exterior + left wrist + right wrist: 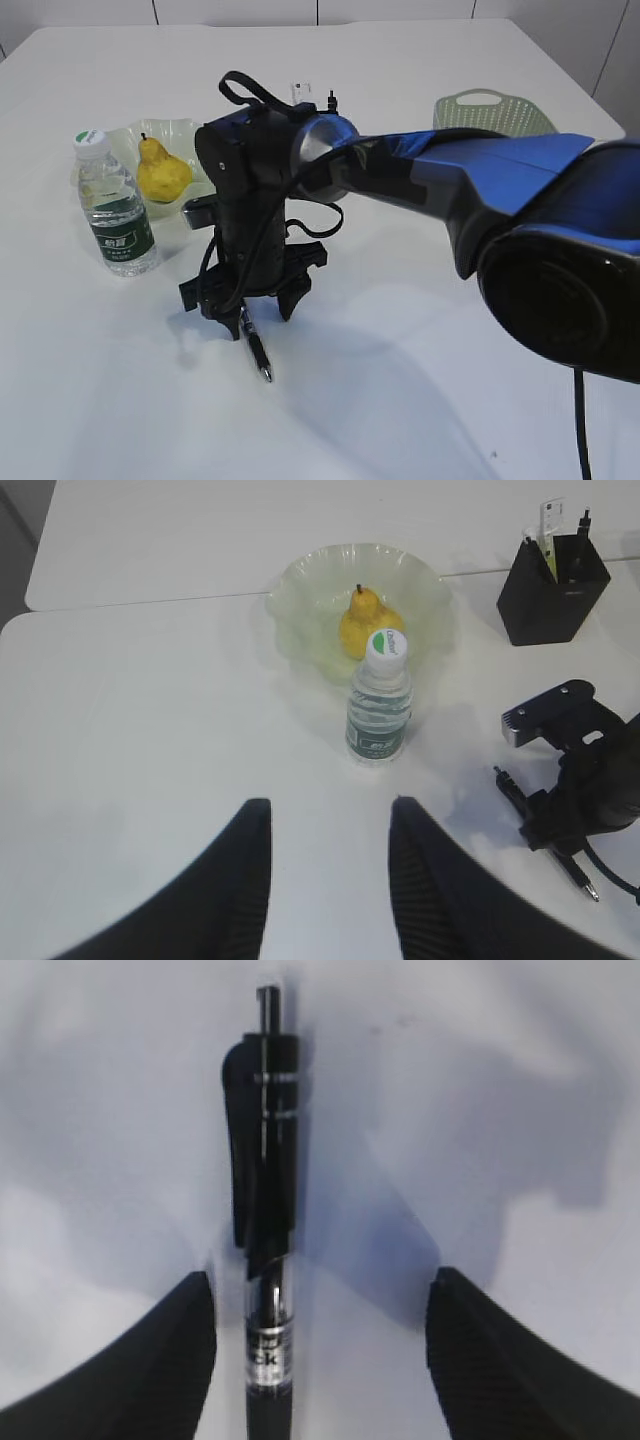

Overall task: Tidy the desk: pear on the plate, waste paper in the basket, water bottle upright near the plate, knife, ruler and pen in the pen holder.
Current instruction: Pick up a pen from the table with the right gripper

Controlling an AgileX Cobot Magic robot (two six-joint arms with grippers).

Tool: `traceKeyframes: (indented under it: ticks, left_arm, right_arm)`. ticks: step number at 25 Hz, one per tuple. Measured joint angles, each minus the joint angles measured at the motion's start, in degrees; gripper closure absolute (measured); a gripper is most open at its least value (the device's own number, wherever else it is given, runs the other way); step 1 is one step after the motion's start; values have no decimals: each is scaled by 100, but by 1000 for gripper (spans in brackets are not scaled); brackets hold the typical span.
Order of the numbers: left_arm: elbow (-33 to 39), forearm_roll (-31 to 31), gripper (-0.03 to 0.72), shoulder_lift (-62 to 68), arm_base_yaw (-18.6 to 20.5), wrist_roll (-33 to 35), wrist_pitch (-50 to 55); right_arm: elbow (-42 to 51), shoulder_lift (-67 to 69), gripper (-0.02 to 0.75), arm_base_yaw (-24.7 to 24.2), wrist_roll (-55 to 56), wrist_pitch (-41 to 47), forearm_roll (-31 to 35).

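Two fingers of my right gripper point(320, 1360) stand spread wide with the pen point(268, 1230) lying flat on the desk point(420, 400) between them, nearer the left finger and touching neither. To take it well, I judge I should shift a little toward the left of the frame so the barrel sits centred, sink until the fingertips nearly meet the tabletop, then close across the barrel below the clip. In the outside camera the pen's tip pokes out below the gripper, centre left. My left gripper point(330, 880) hangs parted and empty, low in its frame. Beyond it stands the bottle point(379, 705), upright before the plate point(300, 590) holding the pear point(362, 620). Upper right sits the pen holder point(550, 600); my right gripper shows far right.
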Motion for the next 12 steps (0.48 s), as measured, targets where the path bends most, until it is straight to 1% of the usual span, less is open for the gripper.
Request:
traceKeyframes:
  ticks: [12]
  left_arm:
    - [0,0,414,0,0,0,0]
  right_arm:
    - [-7,1,221,0,-12,-11,-46]
